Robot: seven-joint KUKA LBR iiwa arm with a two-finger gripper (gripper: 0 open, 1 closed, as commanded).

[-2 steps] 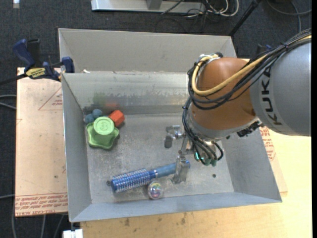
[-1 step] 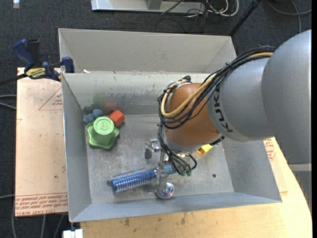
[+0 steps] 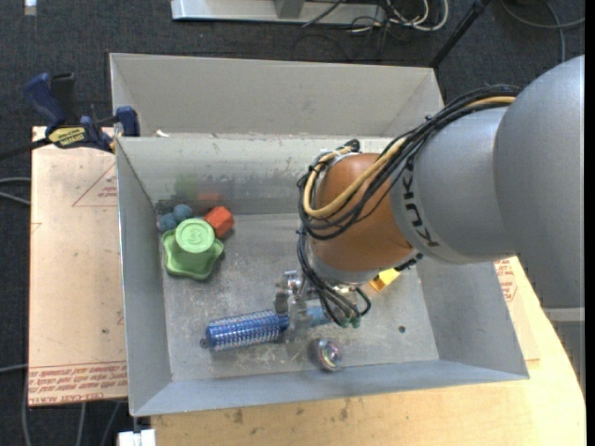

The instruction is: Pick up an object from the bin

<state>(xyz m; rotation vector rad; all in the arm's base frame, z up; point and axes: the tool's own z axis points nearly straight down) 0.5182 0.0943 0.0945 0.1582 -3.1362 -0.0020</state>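
Where the grey arm (image 3: 483, 193) comes in from the right, it covers much of the bin's right half, and its rounded body stands well above the floor. The grey metal bin (image 3: 279, 156) has sloping walls and a scuffed, bare floor on which some of the few things lie close together, not heaped. An orange cover (image 3: 358, 216) sits on the wrist, with yellow and black cables (image 3: 321, 189) looped round its left side.

Against the left wall lies a green lobed knob (image 3: 192, 247), flat on the floor with its round top facing up. Nearer the front wall lies a blue ribbed roller (image 3: 244, 331), on its side, running left to right. The pincer (image 3: 297, 307) is low over the floor, right at the roller's right end, seemingly touching it; whether it is wide, narrow or gripping cannot be told.

A small orange block (image 3: 219, 218) sits just beside the green knob on its upper right, and a small blue piece (image 3: 170, 217) touches the knob on its upper left. A yellow bit (image 3: 382, 280) peeps out from under the orange cover. A little silver piece (image 3: 326, 353) lies near the front wall, just below the pincer and apart from the roller.
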